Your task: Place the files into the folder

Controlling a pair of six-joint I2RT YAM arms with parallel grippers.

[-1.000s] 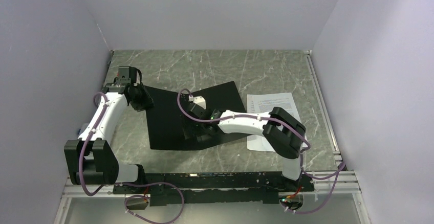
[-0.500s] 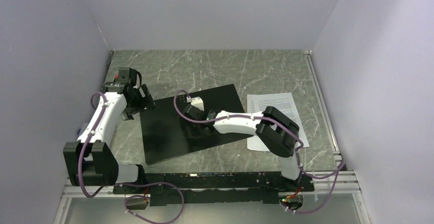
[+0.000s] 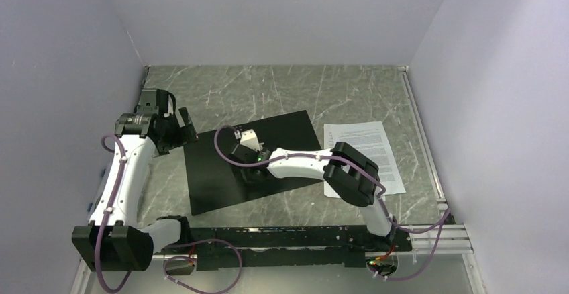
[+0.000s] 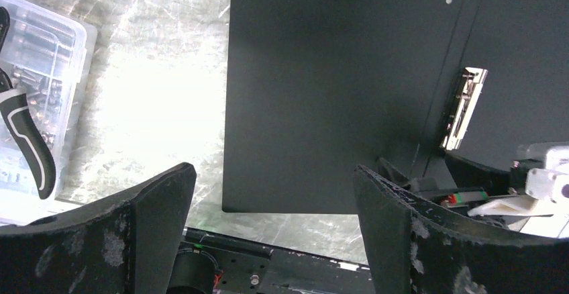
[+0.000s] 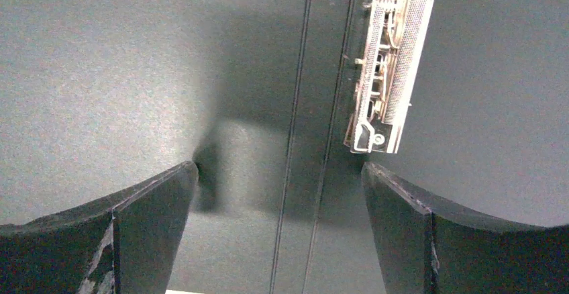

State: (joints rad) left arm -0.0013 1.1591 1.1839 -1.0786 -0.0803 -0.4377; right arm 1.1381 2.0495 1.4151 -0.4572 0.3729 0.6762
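Seen from the overhead camera, the folder lies opened flat near the middle of the grey-green marbled tabletop, black inside facing up. The files, white sheets of printed text, lie flat on the tabletop just beside the folder's right edge. The left arm reaches to the folder's far left corner, and the right arm stretches across to the folder's middle. From the left wrist camera, the left fingers are spread wide with nothing between them, above the bare tabletop and the folder's black left half. The folder's metal clip gleams further right, by the spine. At the left edge of this view sits a clear plastic box of small parts, with a black-and-white handled tool resting against it. From the right wrist camera, the right fingers are also spread wide and hold nothing. They hang low over the folder's spine creases, with the clip just beyond them; whether they touch the folder cannot be told.
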